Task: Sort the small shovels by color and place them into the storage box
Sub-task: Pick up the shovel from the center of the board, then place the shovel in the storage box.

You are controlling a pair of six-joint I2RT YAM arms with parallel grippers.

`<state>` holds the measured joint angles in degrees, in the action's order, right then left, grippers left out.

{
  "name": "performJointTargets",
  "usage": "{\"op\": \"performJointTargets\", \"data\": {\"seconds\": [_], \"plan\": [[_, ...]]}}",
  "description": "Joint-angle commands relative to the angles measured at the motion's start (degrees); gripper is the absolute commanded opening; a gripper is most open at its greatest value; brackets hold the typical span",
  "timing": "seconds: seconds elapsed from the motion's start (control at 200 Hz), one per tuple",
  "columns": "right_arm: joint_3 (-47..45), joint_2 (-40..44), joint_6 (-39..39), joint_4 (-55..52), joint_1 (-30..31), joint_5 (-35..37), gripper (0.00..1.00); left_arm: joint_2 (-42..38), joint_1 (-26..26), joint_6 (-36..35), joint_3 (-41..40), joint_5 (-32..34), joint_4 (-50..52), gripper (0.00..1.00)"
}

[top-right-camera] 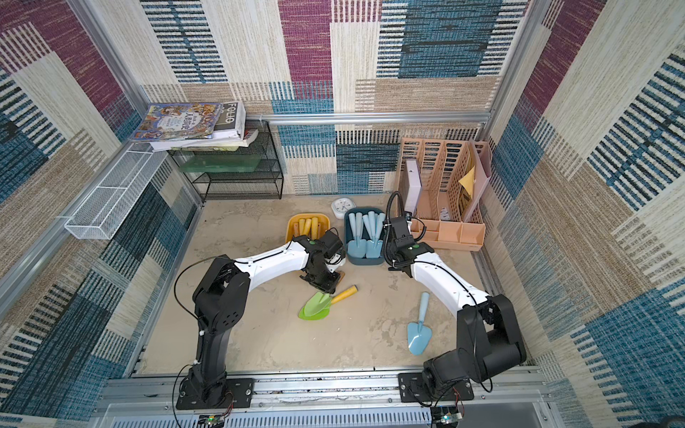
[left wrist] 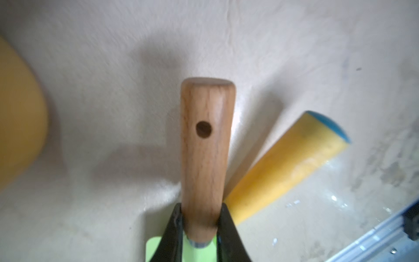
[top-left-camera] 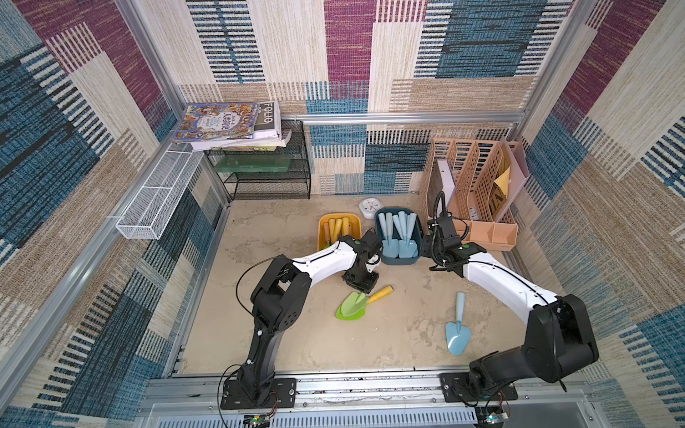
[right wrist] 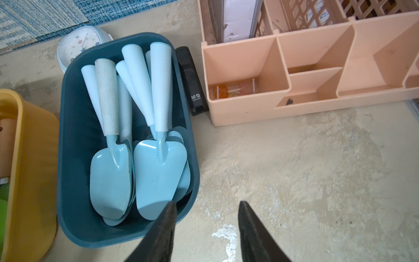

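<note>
Three shovels not boxed yet. Leftmost: yellow box (top-left-camera: 321,231) sits beyond my left jaws and off to their left, near, with yellow-handled shovels lying in it. Left jaws are clenched on the wooden-handle shovel (left wrist: 207,158), low at the desk (top-left-camera: 370,352). The grip is close to the blade end. Its handle sticks out past the jaws on the far side, and the lime blade is on the near side toward my base. Handle is brown wood grain with one dark hole. Yellow-handle shovel (top-left-camera: 367,300) lies just beside it on the right, angled away, green blade. Likely next: lift and carry left to the yellow box.

Blue box (top-left-camera: 400,261) holding blue shovels (right wrist: 158,136) is just beside my right jaws, on their left. Right jaws are spread, nothing in them, over bare desk. Loose blue shovel (top-left-camera: 459,329) lies well behind them toward my right base, handle end nearer the jaws, blade away. Right arm is nearer.
</note>
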<state>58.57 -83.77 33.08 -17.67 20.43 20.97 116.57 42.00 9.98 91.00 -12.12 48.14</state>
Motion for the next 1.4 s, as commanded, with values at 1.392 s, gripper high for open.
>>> {"op": "performJointTargets", "data": {"seconds": [1.392], "plan": [[0.31,-1.36,2.04,-2.06,-1.98,-0.12,0.48,11.44,-17.74,8.24,22.06,17.61,-2.36,0.25]]}}
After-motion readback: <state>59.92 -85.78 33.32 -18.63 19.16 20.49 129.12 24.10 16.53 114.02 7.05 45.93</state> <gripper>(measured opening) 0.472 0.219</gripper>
